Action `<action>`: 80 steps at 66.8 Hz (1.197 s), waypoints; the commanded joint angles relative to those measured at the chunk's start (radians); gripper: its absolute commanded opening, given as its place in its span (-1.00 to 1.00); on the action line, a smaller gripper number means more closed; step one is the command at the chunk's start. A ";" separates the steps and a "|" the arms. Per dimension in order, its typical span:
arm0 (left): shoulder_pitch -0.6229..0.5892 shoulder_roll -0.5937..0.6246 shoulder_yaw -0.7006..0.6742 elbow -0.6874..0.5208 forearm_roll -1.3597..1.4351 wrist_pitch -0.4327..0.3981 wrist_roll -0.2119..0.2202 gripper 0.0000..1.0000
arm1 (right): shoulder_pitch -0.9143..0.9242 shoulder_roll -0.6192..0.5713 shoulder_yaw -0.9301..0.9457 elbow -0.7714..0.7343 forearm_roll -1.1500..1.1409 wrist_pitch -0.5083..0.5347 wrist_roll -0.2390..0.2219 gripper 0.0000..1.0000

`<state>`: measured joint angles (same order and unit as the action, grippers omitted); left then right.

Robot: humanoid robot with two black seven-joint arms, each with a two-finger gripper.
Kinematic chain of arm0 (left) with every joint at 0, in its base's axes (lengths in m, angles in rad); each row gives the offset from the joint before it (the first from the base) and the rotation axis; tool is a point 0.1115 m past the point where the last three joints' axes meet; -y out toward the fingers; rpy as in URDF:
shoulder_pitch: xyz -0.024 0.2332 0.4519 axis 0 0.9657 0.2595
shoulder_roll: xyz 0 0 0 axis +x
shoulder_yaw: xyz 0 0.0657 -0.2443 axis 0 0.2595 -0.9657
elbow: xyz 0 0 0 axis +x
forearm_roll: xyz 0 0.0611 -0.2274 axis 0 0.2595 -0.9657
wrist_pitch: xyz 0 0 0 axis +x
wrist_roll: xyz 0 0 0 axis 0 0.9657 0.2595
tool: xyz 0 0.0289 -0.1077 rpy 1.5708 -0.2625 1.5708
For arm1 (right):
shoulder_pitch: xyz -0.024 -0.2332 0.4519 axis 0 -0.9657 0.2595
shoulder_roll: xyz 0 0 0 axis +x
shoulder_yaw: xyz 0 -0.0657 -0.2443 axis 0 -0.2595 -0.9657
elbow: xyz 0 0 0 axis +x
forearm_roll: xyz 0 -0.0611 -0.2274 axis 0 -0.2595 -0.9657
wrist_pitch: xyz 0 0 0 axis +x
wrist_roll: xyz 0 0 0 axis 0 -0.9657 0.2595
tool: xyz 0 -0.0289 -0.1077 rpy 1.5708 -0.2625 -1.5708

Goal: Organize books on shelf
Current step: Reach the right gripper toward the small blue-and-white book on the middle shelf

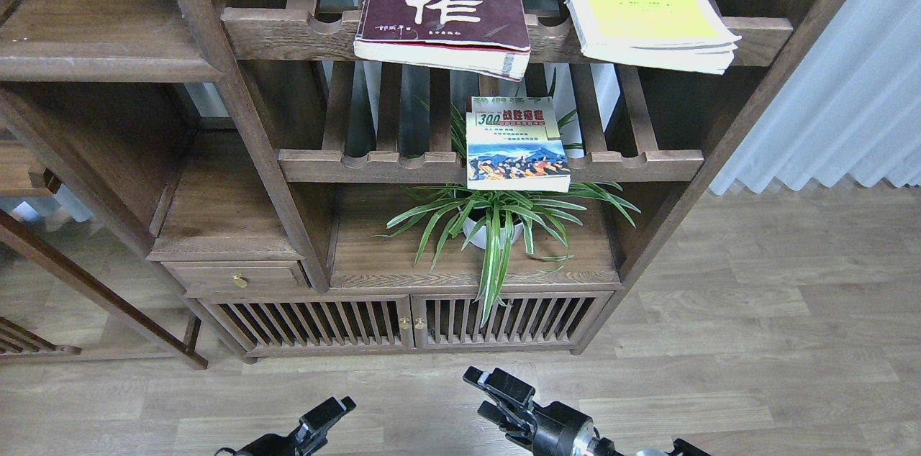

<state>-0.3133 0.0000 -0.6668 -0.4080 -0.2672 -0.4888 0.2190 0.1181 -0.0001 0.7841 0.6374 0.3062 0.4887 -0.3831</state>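
Nearest, at the bottom edge, the left tool (332, 414) is seen low above the floor and too end-on for its state to be told; the right tool (495, 393) is seen with its two fingers parted and nothing between them, both well short of the potted plant (496, 222); that plant is taken as landmark. Directly above the plant, the "300" book (516, 145) is laid flat on a slatted rack (374, 165), its front edge overhanging the rail; it is judged thin, light and floppy, best taken at that overhanging edge, close to the spine so the pages are not fanned. Higher above the plant and slightly left, the maroon book (444, 4) is laid on the upper rack (288, 32); it is judged heavy and thick, with curled, worn pages, so a deep pinch across the projecting front edge is advised. Above and right of the plant, the yellow-green book (639, 4) overhangs likewise; its glossy cover is judged slippery. The solid shelf (93, 32) lies far upper left of the plant.
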 commanded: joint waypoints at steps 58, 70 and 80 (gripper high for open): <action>0.077 0.000 -0.007 0.008 -0.001 0.000 -0.017 1.00 | 0.117 0.000 0.104 0.068 0.001 0.000 0.015 1.00; 0.097 0.000 -0.007 0.006 -0.001 0.000 -0.018 1.00 | 0.150 0.000 0.167 0.096 0.002 0.000 0.012 0.99; 0.099 0.000 -0.007 0.006 -0.001 0.000 -0.018 1.00 | 0.137 0.000 0.290 0.189 0.004 0.000 0.003 1.00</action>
<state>-0.2168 0.0000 -0.6734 -0.4043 -0.2684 -0.4887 0.2008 0.2670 0.0001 1.0044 0.7653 0.3094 0.4888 -0.3745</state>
